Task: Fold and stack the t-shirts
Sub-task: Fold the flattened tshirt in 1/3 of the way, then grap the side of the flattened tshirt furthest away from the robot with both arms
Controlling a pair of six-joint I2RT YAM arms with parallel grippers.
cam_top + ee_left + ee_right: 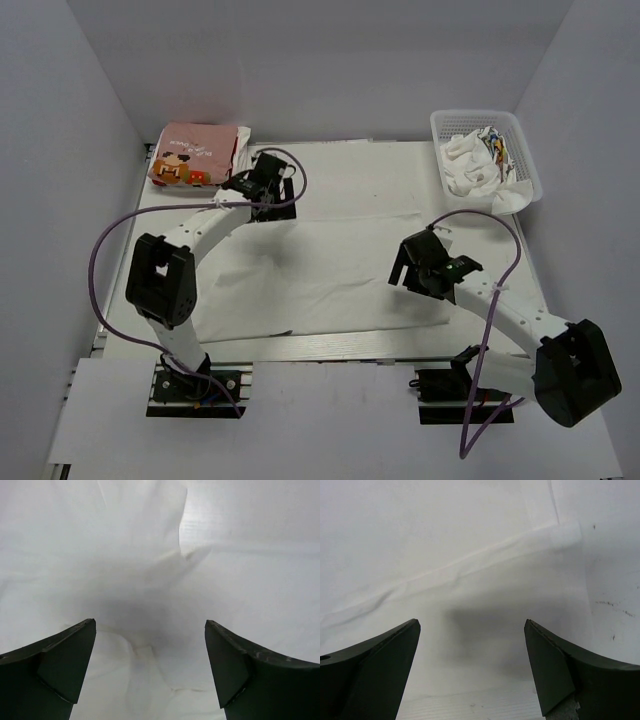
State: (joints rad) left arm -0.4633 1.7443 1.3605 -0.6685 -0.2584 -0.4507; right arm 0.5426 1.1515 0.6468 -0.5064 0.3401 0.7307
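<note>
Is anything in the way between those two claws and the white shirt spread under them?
Nothing visible. Both wrist views show only bare white cloth between the open jaws: the left gripper is over a wrinkled part of the white t-shirt, the right gripper over its hemmed edge.

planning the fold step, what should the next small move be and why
Likely lower the right gripper onto the hemmed edge of the white t-shirt and pinch: it and the left gripper hang open, empty, and the shirt lies spread, unfolded.
</note>
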